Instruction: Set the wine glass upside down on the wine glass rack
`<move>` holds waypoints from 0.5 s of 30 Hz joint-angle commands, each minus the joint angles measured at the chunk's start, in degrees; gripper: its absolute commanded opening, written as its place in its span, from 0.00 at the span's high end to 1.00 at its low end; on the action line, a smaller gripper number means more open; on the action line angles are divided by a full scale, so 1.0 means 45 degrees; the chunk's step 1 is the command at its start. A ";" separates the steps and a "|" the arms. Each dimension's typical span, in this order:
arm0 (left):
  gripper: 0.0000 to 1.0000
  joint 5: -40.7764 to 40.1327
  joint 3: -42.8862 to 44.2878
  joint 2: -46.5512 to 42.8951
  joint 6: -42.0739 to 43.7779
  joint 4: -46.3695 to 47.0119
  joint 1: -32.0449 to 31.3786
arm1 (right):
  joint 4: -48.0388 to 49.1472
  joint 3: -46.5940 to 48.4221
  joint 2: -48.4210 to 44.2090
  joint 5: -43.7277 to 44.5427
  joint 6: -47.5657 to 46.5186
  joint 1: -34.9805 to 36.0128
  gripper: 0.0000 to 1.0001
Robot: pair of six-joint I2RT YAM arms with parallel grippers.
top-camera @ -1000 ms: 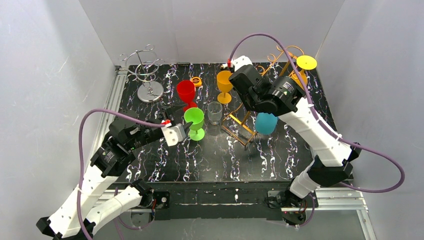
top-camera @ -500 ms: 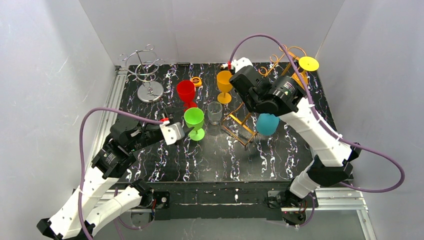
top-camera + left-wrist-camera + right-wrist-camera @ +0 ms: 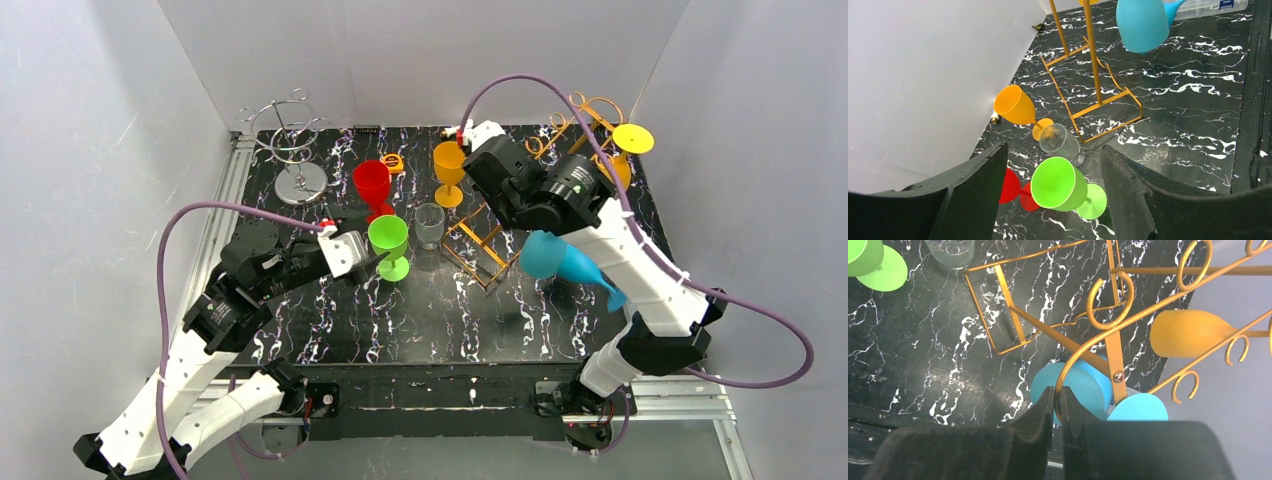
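Jaws of the left gripper [image 3: 1053,150] stand spread, the upright green wine glass [image 3: 1058,182] on the table [image 3: 1198,100] just ahead; centre them on its bowl and close gently. Right gripper [image 3: 1058,395] pinches a hooked arm of the gold rack [image 3: 1113,345]; best hold it steady.

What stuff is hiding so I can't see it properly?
- Top view: the right hand is hidden under its own arm.
- Left wrist view: the left hand covers part of the red glass; the top edge cuts off the blue glass.
- Right wrist view: the gold rack and hand cover part of the blue glass.
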 commanded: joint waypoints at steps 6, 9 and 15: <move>0.33 -0.0268 0.0085 -0.0139 -0.0810 0.0059 0.0044 | 0.0562 -0.1148 0.1110 -0.1393 -0.0583 -0.0074 0.99; 0.34 -0.0303 -0.0015 -0.0195 -0.0858 0.0121 0.0048 | 0.0495 -0.1657 0.1097 -0.1689 -0.0677 -0.0069 0.99; 0.34 -0.0488 -0.0069 -0.0103 -0.1161 0.0145 0.0046 | 0.0352 -0.2942 0.0910 -0.2070 -0.0738 -0.0069 0.99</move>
